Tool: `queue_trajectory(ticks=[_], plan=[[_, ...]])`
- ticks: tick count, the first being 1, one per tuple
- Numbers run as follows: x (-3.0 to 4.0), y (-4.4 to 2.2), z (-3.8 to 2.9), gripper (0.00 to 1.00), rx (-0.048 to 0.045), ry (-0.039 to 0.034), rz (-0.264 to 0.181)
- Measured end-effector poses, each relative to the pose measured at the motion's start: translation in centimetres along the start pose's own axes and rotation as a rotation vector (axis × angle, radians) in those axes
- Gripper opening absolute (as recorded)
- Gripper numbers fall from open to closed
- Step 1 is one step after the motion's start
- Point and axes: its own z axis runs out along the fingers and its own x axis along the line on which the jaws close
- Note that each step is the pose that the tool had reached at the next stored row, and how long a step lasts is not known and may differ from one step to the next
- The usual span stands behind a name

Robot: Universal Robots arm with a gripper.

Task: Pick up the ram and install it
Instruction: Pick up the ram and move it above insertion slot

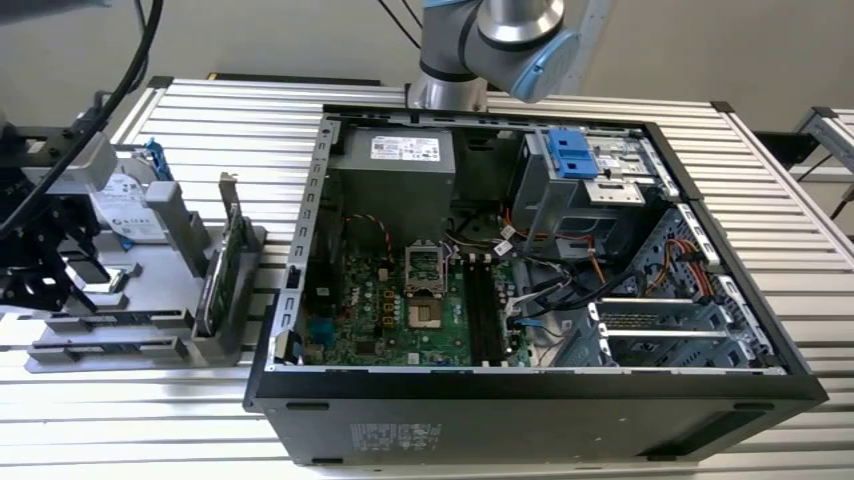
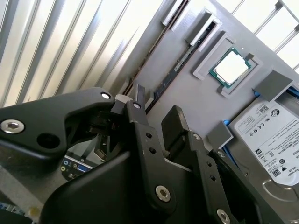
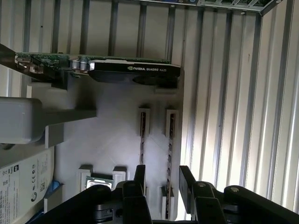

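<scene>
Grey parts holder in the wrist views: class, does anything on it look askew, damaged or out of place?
Nothing stands out. The thin dark ram stick, square silver processor, black-and-green graphics card and silver hard drive each sit squarely in the grey parts holder's recesses.

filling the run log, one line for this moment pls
gripper: open, empty | position: over ram | ram: seated in gray holder, not picked

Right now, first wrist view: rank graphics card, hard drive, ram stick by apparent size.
1. graphics card
2. hard drive, cropped by the frame, so its rank against the card is unsure
3. ram stick, long but very thin
</scene>
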Motion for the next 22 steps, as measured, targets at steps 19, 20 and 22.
queue_trajectory(ticks=[19,20,22], plan=[[0.02,-0.37,2.19,1.0,0.0019,0.0,-0.005],[0.02,-0.38,2.35,1.0,0.0019,0.0001,-0.005],[0.03,-0.4,2.66,1.0,0.0018,0.0001,-0.005]])
